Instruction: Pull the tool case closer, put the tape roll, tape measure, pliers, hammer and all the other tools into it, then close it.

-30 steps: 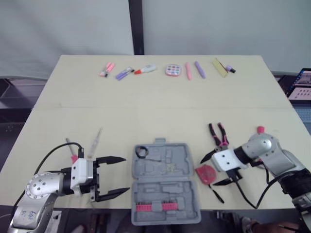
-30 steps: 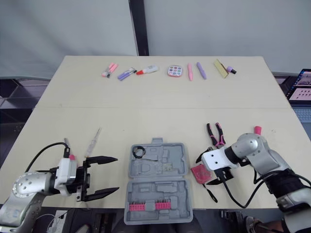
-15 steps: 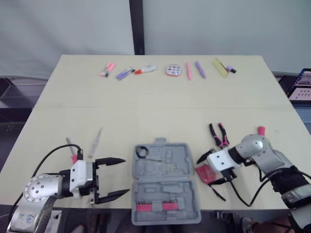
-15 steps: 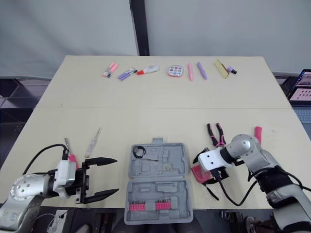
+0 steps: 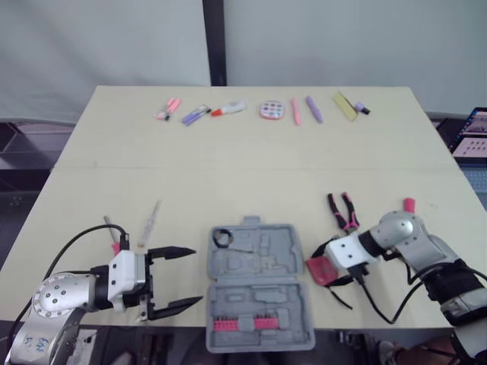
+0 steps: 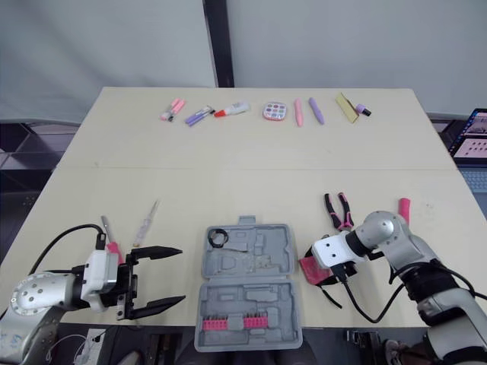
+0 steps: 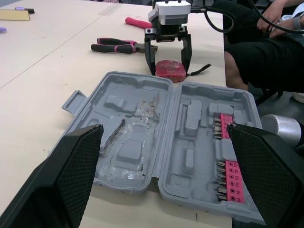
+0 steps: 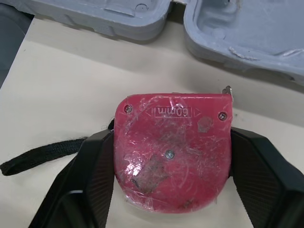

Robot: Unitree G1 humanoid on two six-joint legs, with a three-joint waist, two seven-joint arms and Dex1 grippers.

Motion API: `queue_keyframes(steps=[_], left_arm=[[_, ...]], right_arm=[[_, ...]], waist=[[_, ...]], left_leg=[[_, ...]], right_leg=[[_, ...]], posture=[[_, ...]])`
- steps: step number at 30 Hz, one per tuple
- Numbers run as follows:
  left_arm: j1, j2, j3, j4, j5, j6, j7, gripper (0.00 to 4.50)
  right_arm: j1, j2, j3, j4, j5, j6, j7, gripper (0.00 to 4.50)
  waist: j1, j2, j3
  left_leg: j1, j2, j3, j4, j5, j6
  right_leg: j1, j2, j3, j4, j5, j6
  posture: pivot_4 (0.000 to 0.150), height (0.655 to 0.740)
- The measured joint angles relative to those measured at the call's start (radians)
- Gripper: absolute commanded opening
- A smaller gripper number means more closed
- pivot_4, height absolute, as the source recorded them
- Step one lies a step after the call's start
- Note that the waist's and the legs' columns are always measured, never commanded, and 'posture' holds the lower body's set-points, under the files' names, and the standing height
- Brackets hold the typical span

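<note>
One open grey plastic tool case (image 5: 259, 283) on pale worktop (image 5: 251, 167), left jaws released beside it, right jaws grasping red tape measure (image 8: 172, 152).

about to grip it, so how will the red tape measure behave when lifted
Likely rigid: the tape measure has a screwed hard shell. Its rounded, shiny sides may slip in the right gripper. The limp black strap will probably dangle and could snag.

Robot-test lab look: bare beige table (image 5: 251, 160), plain grey backdrop panels (image 5: 99, 46) behind table, laptop screen (image 5: 472, 133) off table's right edge, seated person (image 7: 256, 42) beside table.
</note>
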Motion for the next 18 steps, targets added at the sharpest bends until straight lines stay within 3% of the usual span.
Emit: queue_keyframes(steps=[8,12,18], left_arm=[[-0.002,0.0,-0.002,-0.004,0.0,0.007,0.006,4.5],[-0.008,-0.008,-0.011,0.013,0.0,0.003,0.002,4.5],[-0.031,-0.032,-0.035,0.076,0.003,-0.033,-0.018,4.5]], right_arm=[[0.016,-0.029,-0.012,-0.039,0.018,0.068,-0.004,2.96],[0.091,-0.097,-0.07,-0.175,0.06,0.226,-0.013,2.96],[0.293,-0.228,-0.222,-0.51,0.133,0.625,-0.084,2.96]], waist=[[0.001,0.0,0.0],[0.005,0.0,0.0],[0.008,0.001,0.0]], left_leg=[[0.0,0.0,0.0,0.0,0.0,0.0],[-0.001,0.0,0.0,0.0,0.0,0.0],[-0.003,0.0,0.0,0.0,0.0,0.0]], right_leg=[[0.0,0.0,0.0,0.0,0.0,0.0],[0.0,0.0,0.0,0.0,0.0,0.0],[-0.001,0.0,0.0,-0.001,0.0,0.0]], posture=[[0.15,0.7336],[0.15,0.7336],[0.15,0.7336]])
